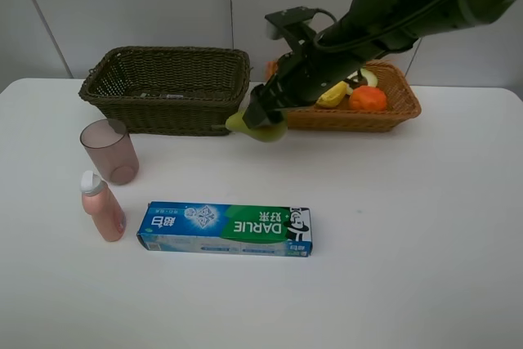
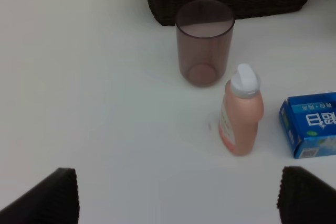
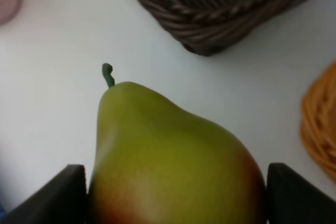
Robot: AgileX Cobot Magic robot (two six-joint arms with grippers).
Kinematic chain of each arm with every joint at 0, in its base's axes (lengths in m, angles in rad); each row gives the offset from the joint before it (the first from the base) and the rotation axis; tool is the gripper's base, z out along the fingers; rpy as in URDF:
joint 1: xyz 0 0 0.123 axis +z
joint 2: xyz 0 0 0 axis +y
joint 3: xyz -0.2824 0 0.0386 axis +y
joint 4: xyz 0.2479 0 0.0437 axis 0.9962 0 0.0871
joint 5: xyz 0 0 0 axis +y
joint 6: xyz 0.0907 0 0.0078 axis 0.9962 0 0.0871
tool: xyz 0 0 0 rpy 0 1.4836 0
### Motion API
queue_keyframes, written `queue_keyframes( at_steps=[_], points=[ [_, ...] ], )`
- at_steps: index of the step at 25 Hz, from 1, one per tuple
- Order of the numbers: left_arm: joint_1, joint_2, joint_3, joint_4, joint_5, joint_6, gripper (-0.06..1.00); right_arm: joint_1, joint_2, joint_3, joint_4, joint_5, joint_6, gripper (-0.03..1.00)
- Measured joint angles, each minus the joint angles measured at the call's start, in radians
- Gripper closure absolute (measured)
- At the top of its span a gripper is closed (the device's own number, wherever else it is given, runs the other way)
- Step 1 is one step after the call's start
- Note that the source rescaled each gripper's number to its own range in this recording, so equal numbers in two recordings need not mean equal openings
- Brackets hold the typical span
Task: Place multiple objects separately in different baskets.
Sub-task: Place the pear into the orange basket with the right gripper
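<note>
Before the gap between dark basket point(image 1: 163, 112) and tan basket point(image 1: 359, 118), at twelve o'clock on the table point(image 1: 409, 243), the green-red pear point(image 1: 255, 127) is clasped by the half-spread right gripper point(image 3: 178, 198); its base is hidden, its long axis laid stem-end toward nine o'clock. The left gripper point(image 2: 184, 198) is seen spread wide, empty.

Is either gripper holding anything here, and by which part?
The right gripper holds the pear by its wide lower body, stem pointing away. The left gripper is open, empty.
</note>
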Motion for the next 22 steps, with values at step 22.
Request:
queue_keyframes(
  at_steps=[22],
  points=[
    [0.0,0.0,0.0,0.0,0.0,0.0,-0.05,-0.176,0.0,0.0,0.015,-0.219,0.0,0.46]
  ],
)
